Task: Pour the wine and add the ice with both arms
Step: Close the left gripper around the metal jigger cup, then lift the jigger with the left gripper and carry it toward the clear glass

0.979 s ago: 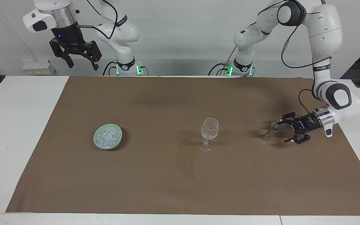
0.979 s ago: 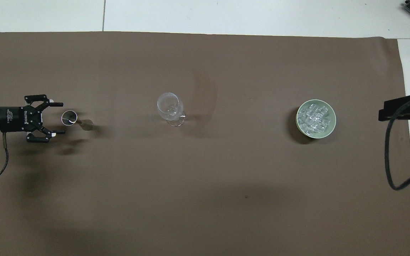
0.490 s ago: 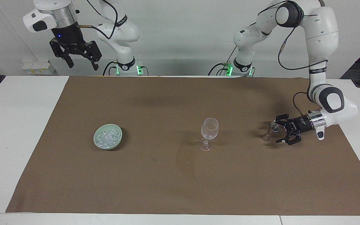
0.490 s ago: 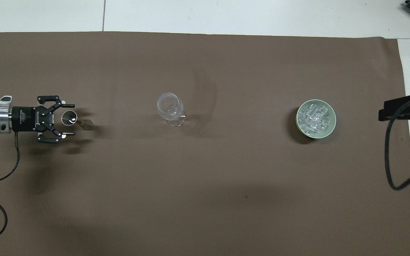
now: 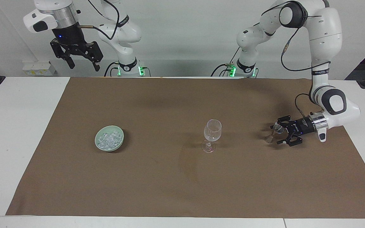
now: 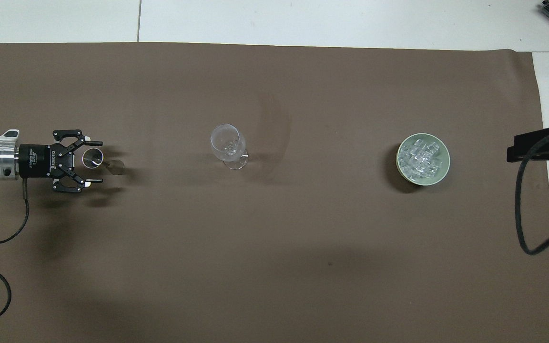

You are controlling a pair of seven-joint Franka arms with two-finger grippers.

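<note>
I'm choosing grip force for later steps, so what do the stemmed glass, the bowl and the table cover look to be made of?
Stemmed glass: clear glass or hard plastic; the brown cover shows through it and its rim glints.
Bowl: pale green, smooth, opaque, likely glazed ceramic, possibly plastic; it holds ice.
Table cover: matte brown sheet, paper or cloth; flat, no shine.

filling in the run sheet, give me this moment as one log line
left gripper: around small clear cup | right gripper: open, waiting raised | clear stemmed wine glass: empty
</note>
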